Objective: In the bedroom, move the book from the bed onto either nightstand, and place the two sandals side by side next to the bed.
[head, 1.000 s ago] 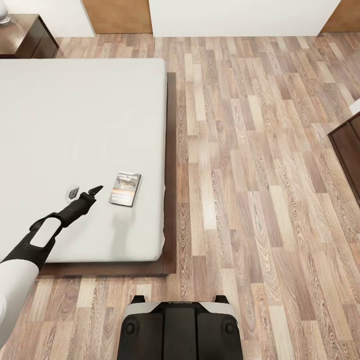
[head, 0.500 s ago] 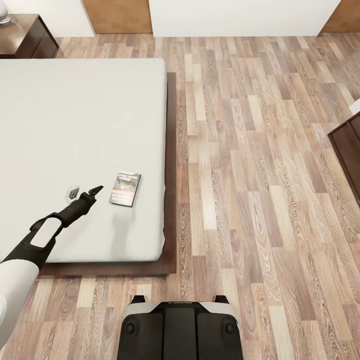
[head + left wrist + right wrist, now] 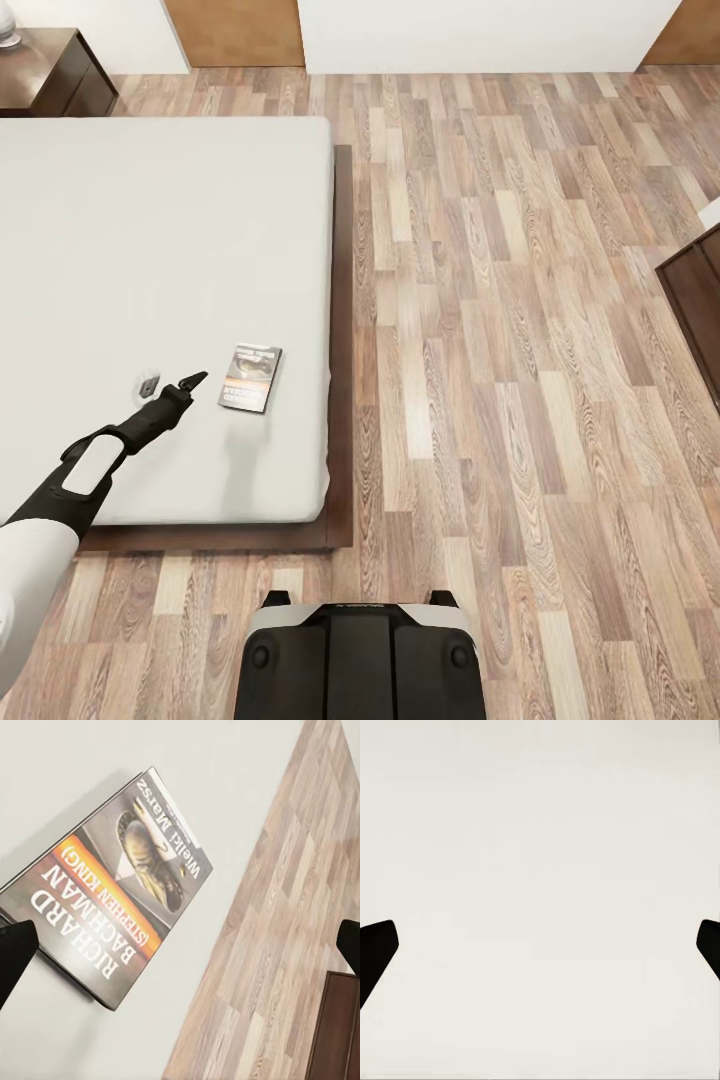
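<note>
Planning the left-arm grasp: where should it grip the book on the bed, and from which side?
The book lies flat on the bed, near the mattress edge, so no face is pinchable from above. Probably best: come in low from the left gripper side, open fingers straddling the near long edge, and pinch across its thin thickness.

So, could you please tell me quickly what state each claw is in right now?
Left claw: open, empty, beside the book on the bed.
Right claw: open, empty.

Orange-banded grey book (image 3: 250,378), white bed (image 3: 150,250)
</note>
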